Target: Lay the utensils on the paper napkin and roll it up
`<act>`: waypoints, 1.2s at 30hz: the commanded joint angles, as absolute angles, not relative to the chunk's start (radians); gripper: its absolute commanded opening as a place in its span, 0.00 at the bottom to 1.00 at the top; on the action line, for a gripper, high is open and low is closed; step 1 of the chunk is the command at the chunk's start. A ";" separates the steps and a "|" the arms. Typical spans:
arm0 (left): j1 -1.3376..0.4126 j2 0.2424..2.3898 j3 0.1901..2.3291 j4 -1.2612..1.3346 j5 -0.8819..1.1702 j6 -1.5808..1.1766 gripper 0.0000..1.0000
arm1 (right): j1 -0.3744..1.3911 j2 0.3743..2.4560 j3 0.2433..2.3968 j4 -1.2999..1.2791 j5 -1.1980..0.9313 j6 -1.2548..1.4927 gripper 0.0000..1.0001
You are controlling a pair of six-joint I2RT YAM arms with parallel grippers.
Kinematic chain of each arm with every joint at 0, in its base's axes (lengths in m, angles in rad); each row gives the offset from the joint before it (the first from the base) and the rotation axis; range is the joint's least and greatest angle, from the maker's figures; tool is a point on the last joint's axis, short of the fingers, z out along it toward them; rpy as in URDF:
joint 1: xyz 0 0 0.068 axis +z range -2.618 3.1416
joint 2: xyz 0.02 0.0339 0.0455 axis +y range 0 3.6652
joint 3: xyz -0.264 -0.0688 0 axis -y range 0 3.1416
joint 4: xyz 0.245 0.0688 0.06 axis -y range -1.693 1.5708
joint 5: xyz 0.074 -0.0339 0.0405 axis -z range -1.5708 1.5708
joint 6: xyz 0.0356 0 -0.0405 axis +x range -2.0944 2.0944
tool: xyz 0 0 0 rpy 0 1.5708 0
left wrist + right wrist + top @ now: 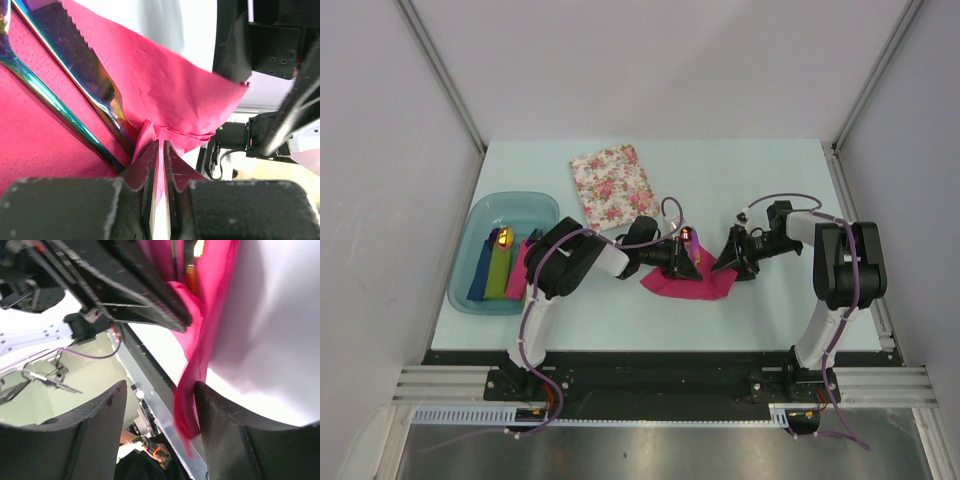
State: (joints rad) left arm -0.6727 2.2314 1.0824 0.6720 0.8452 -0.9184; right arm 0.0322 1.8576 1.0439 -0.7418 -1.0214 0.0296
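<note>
The pink paper napkin (pixel 682 283) lies crumpled on the table between my two grippers. Two purple-blue utensils (pixel 82 70) lie side by side on it; a red-orange spoon bowl (pixel 687 237) shows above my left gripper. My left gripper (pixel 690 262) is shut on a raised fold of the napkin (pixel 165 95), its fingertips (pixel 152 152) pinching the paper just beside the utensil handles. My right gripper (pixel 728 262) is open at the napkin's right edge; in the right wrist view the gripper (pixel 159 390) has a hanging napkin edge (pixel 186 405) against the inner side of its right finger.
A white floral napkin (pixel 612 185) lies behind the work spot. A blue-green bin (pixel 470 225) at the left holds blue, green and pink rolled napkins (pixel 500 268). The left gripper's body (pixel 125 285) is close beside the right one.
</note>
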 commanded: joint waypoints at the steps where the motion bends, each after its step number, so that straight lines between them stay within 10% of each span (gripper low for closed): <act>1: -0.660 2.240 1.092 0.672 0.828 -0.904 0.13 | 0.049 1.855 1.078 -0.787 -1.106 0.003 0.61; 8: -0.660 2.244 1.091 0.678 0.825 -0.908 0.14 | 0.083 1.876 1.062 -0.821 -1.037 -0.043 0.62; 28: -0.655 2.204 1.083 0.680 0.824 -0.910 0.13 | 0.133 1.911 1.120 -0.706 -1.000 0.077 0.01; 36: -0.638 2.122 1.057 0.680 0.842 -0.934 0.21 | 0.161 1.916 1.120 -0.670 -0.989 0.120 0.00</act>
